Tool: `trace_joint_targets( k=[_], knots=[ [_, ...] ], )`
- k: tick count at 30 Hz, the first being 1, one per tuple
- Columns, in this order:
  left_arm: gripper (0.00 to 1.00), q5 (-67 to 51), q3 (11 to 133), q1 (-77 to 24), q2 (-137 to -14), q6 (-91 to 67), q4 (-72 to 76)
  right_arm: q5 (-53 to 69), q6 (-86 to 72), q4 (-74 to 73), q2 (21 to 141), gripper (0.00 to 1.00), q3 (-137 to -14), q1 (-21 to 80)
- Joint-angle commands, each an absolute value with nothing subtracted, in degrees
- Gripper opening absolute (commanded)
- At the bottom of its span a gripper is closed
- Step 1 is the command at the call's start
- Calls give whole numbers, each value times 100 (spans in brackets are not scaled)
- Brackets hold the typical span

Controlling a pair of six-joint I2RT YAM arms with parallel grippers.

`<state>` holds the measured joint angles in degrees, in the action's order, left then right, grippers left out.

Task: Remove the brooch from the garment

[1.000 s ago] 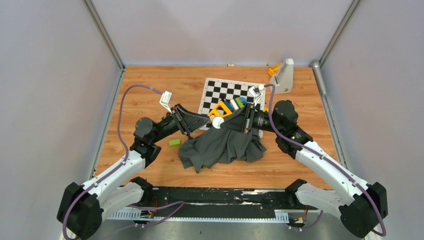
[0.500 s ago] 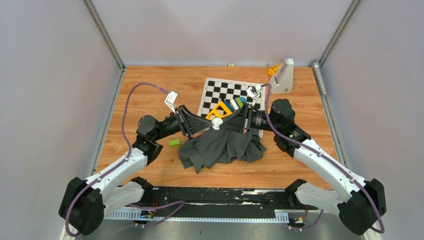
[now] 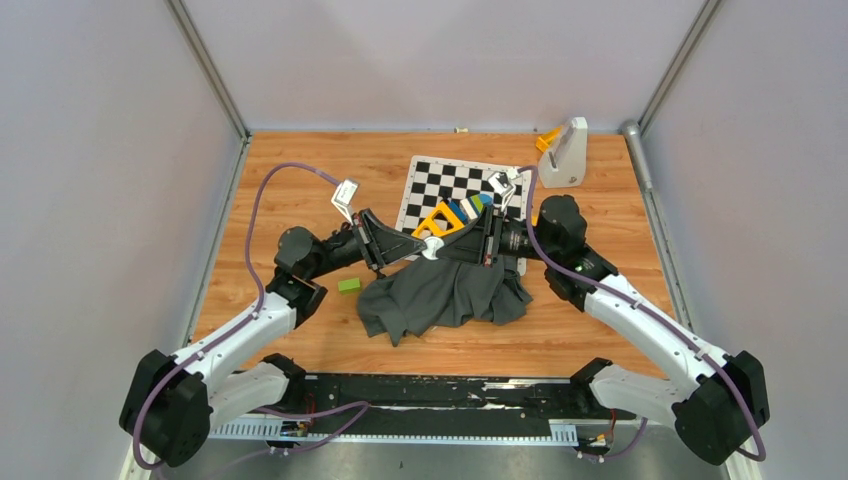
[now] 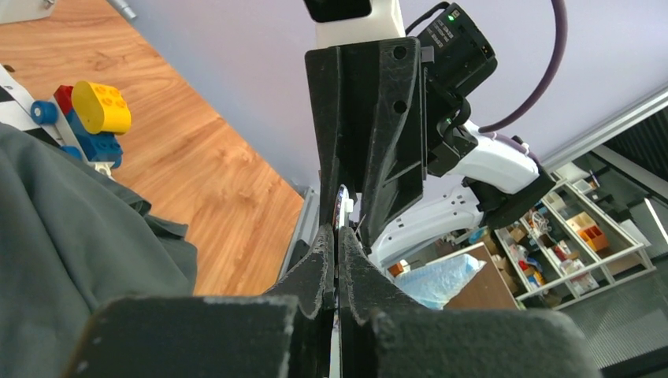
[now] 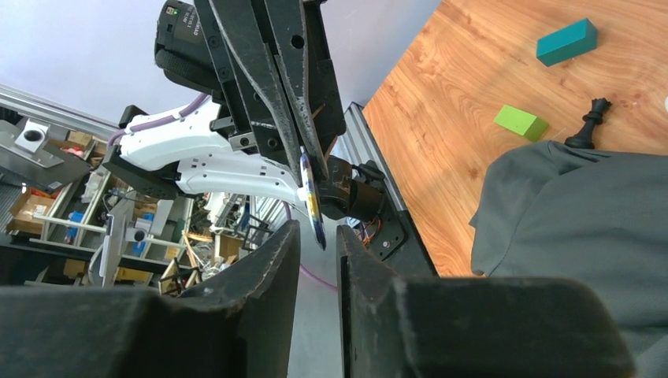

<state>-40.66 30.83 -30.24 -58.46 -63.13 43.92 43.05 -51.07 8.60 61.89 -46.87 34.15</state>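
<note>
The dark grey garment (image 3: 440, 295) lies crumpled on the wooden table in front of the chequered board; it also shows in the left wrist view (image 4: 71, 236) and the right wrist view (image 5: 575, 228). The brooch (image 3: 431, 250) is a thin round white disc held above the garment's far edge. My left gripper (image 3: 422, 248) is shut on it; the disc shows edge-on between its fingers (image 4: 342, 206). My right gripper (image 3: 441, 250) faces the left one tip to tip. Its jaws (image 5: 318, 228) stand slightly apart, with the brooch's (image 5: 312, 193) lower edge just at their tips.
A black-and-white chequered board (image 3: 455, 180) lies behind the garment, with a yellow toy (image 3: 440, 218) and blue and green blocks (image 3: 470, 207) on it. A green block (image 3: 348, 285) lies left of the garment. A white stand (image 3: 568, 152) is at the back right. A black chess piece (image 5: 587, 126) stands by the garment.
Both grippers have barely moved at the brooch. The disc now looks narrower from above.
</note>
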Motion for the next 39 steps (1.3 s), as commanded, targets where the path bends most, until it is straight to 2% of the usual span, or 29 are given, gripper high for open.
trace_joint_targets(
  k=[1, 3, 5, 35, 37, 38, 39],
  knots=[
    [0, -3924, 3172, -3023, -5712, -6297, 4586, 4368, -4997, 1317, 6056, 31, -4704, 3409],
    [0, -3818, 3078, -3017, -5690, -6403, 4765, 4375, -4992, 1562, 6015, 37, -4573, 3413],
    [0, -3790, 3025, -3023, -5714, -6508, 4914, 4360, -4989, 1703, 6015, 40, -4513, 3406],
    [0, -3759, 2901, -3019, -5767, -6639, 5124, 4038, -4834, 1900, 6401, 40, -4808, 3636],
    [0, -3747, 2900, -3023, -5761, -6641, 5124, 4071, -4806, 1960, 6373, 43, -4776, 3645],
    [0, -3747, 2907, -3023, -5764, -6643, 5124, 4093, -4782, 1991, 6355, 47, -4759, 3653],
    [0, -3734, 2901, -3023, -5765, -6644, 5117, 4082, -4732, 2004, 6301, 56, -4718, 3663]
  ],
)
